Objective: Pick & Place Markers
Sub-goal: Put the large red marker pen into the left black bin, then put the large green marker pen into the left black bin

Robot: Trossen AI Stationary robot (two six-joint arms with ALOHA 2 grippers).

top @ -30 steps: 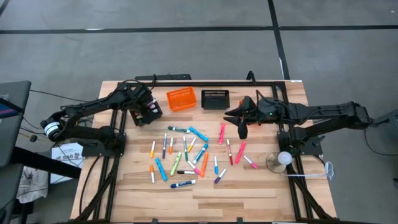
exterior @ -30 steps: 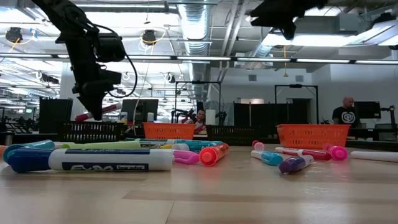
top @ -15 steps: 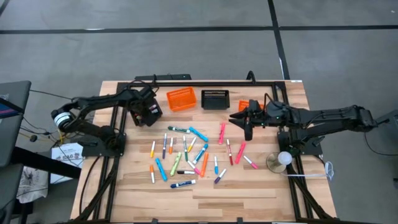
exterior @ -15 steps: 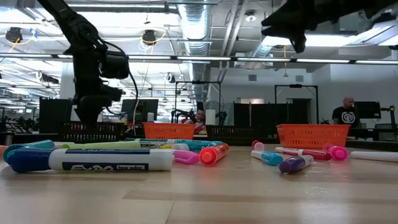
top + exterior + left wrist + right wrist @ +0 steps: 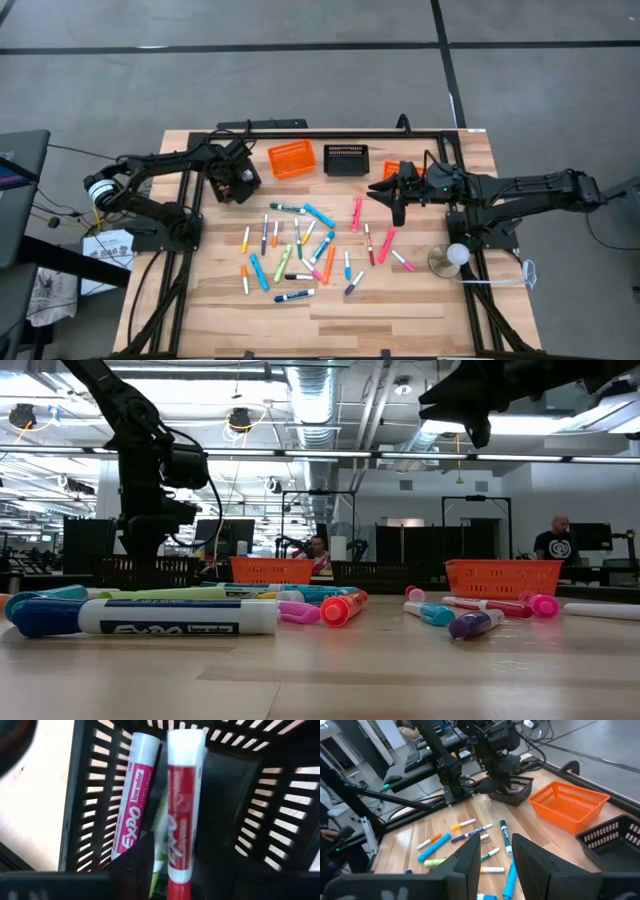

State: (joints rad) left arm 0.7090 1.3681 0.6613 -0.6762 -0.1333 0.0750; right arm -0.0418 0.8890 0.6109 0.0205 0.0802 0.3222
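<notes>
My left jaws [image 5: 167,870] sit down in the black basket [image 5: 237,186] at the frame's upper left, a red marker [image 5: 181,815] between them; I can't tell whether it's gripped or freed. My right jaws [image 5: 496,851] hang apart and empty, right of centre. Most markers [image 5: 300,245] remain on the counter [image 5: 400,320]; the basket's contents are mostly hidden.

Overhead looks straight down; low camera skims level across the surface [image 5: 400,310]; both share the scattered markers [image 5: 300,250].

colourful markers [image 5: 300,250] scattered flat, mid-table
</notes>
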